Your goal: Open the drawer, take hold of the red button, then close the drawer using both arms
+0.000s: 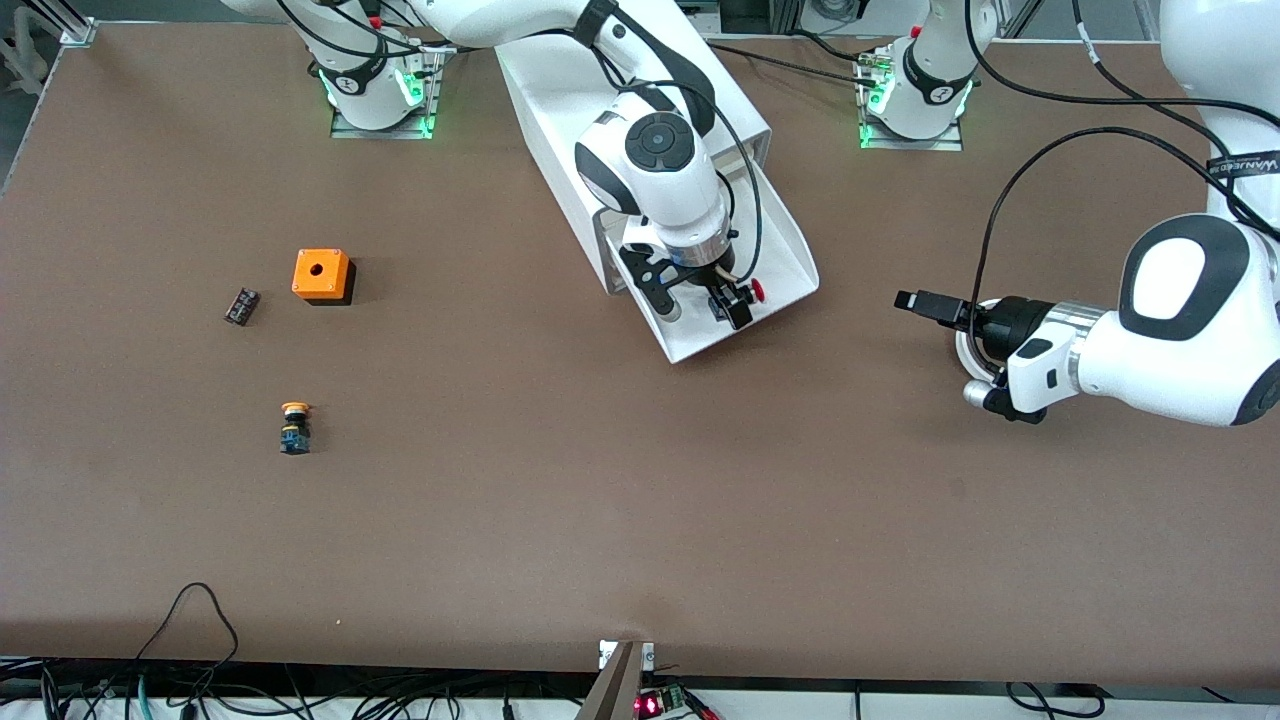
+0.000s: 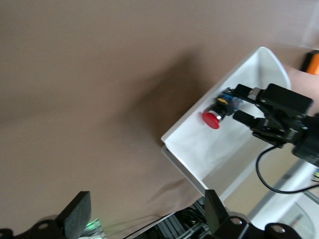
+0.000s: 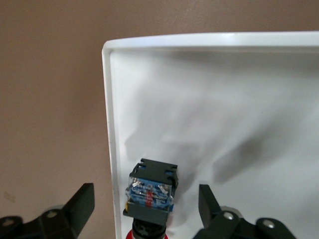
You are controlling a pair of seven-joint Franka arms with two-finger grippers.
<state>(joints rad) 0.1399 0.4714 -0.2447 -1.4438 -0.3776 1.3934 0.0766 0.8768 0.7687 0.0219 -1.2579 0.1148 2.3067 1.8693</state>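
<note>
The right hand [image 1: 737, 303] was down inside the open drawer [image 1: 790, 250] at the centre of the front view, just above the middle of the frame. Its fingers [image 3: 79, 204] stood apart on either side of the button [image 3: 150, 191], with a gap showing between each finger and the button's black-and-blue body, so it had no hold on it. The button lay on the drawer floor close to one side wall, its red cap [image 1: 758, 291] showing beside the hand. The left hand [image 1: 912, 301] hung over bare table [image 1: 640, 520] at the right of the front view, moving, its fingers [image 2: 77, 216] spread wide and holding nothing. The drawer stuck out of the white cabinet [image 1: 560, 110] toward the camera.
</note>
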